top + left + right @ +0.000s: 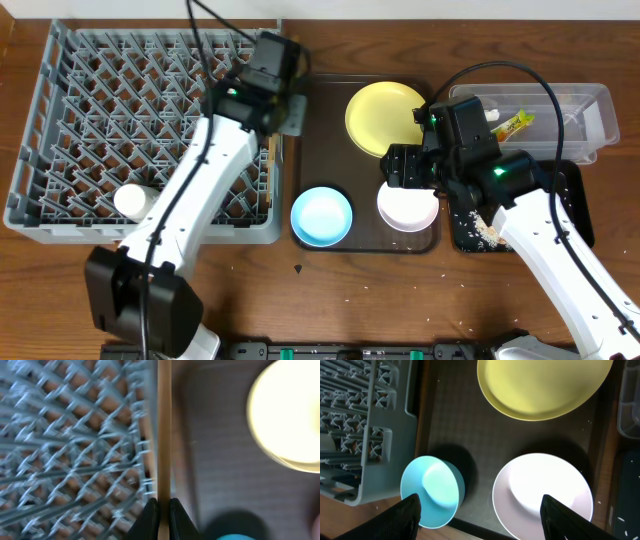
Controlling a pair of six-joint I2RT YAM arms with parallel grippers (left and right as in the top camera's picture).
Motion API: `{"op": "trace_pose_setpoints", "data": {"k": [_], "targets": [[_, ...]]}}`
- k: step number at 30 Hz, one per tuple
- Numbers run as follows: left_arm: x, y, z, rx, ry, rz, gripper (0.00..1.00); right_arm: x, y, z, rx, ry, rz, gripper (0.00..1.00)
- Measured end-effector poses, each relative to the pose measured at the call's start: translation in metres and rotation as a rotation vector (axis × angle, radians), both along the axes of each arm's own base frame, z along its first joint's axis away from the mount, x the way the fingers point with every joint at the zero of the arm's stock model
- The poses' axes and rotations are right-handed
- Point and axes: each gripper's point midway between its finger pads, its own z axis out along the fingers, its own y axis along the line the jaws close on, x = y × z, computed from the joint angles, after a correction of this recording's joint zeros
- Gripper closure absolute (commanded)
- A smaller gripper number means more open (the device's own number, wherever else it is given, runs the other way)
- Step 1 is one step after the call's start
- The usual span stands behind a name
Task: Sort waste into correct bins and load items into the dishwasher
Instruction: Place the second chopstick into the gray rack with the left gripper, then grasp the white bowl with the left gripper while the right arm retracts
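On the wooden worktop (pixel 330 290) the grey dish rack (pixel 60 120) is taking up the whole left side. Just beside its right edge the dark brown serving tray (pixel 325 150) is lying. Further right, the clear tub (pixel 590 120) is sitting toward the top of the overhead view, and the black tray (pixel 575 200) is sitting just below it. On the serving tray the yellow plate (pixel 383 115) is resting at the far end, while the light blue bowl (pixel 321 216) and the white bowl (pixel 407 207) are standing side by side at the near end. The right fingers (pixel 482 515) are hanging partly open above the white bowl and are gripping nothing. A white cup (pixel 133 200) is sitting in the lower left part of the rack. A yellow snack wrapper (pixel 512 124) is lying inside the clear tub. The left fingers (pixel 164 512) are pressing closed on a thin wooden chopstick (pixel 164 430), which is pointing straight ahead from the tips, over the border between the rack and the serving tray. Beige food scraps (pixel 487 230) are lying in the black tray.
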Motion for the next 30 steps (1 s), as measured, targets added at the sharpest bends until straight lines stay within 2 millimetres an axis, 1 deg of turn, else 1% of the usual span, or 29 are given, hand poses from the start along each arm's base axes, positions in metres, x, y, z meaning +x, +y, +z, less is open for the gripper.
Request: {"op": "trace_pose_setpoints", "data": {"k": [3, 6, 8, 10, 13, 15, 16, 20, 21, 27, 30], "targets": [[0.007, 0.023, -0.022, 0.033, 0.046, 0.060, 0.93, 0.000, 0.000, 0.000, 0.000, 0.000, 0.000, 0.25], [0.011, 0.039, -0.048, 0.055, 0.105, 0.105, 0.92, 0.000, 0.000, 0.000, 0.000, 0.000, 0.000, 0.25], [0.013, 0.043, -0.065, 0.059, 0.135, 0.118, 0.93, 0.000, 0.000, 0.000, 0.000, 0.000, 0.000, 0.25], [0.014, 0.042, -0.080, 0.061, 0.167, 0.120, 0.92, 0.000, 0.000, 0.000, 0.000, 0.000, 0.000, 0.25], [0.013, 0.039, -0.095, 0.058, 0.204, 0.113, 0.92, 0.000, 0.000, 0.000, 0.000, 0.000, 0.000, 0.26], [0.012, 0.036, -0.099, 0.044, 0.217, 0.109, 0.88, 0.000, 0.000, 0.000, 0.000, 0.000, 0.000, 0.26], [0.012, 0.036, -0.099, 0.042, 0.218, 0.108, 0.84, 0.000, 0.000, 0.000, 0.000, 0.000, 0.000, 0.26], [0.012, 0.034, -0.099, 0.026, 0.218, 0.115, 0.83, 0.000, 0.000, 0.000, 0.000, 0.000, 0.000, 0.26], [0.012, 0.034, -0.099, 0.025, 0.218, 0.115, 0.78, 0.000, 0.000, 0.000, 0.000, 0.001, 0.000, 0.26], [0.011, 0.033, -0.098, 0.015, 0.220, 0.121, 0.79, 0.000, 0.000, 0.000, -0.001, 0.002, 0.000, 0.25], [0.010, 0.032, -0.086, 0.004, 0.198, 0.120, 0.79, -0.001, 0.000, -0.001, -0.001, 0.004, 0.000, 0.25]]}}
